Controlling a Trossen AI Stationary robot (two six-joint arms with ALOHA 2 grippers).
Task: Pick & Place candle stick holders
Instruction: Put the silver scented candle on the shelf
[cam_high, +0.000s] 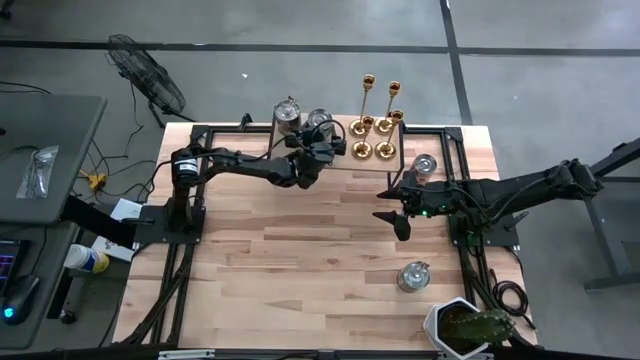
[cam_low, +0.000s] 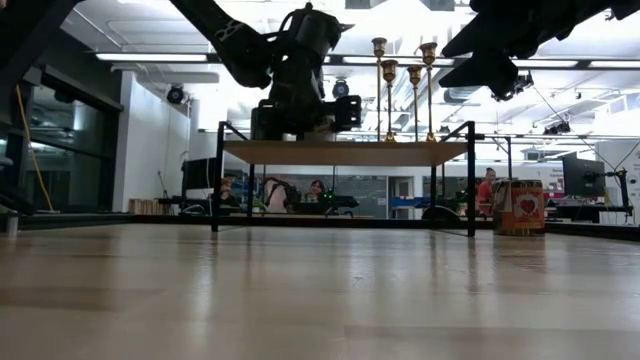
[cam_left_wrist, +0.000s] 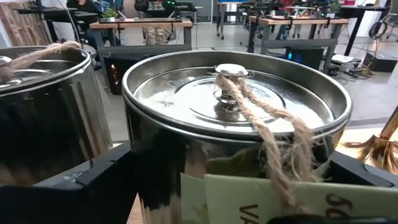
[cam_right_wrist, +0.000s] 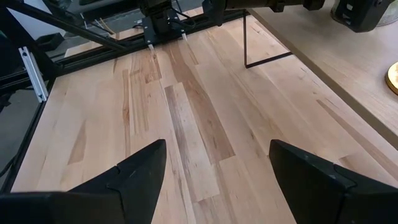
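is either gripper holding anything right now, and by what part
The left gripper straddles the body of a silver lidded jar; whether it grips cannot be told. The right gripper is open over bare table, empty.
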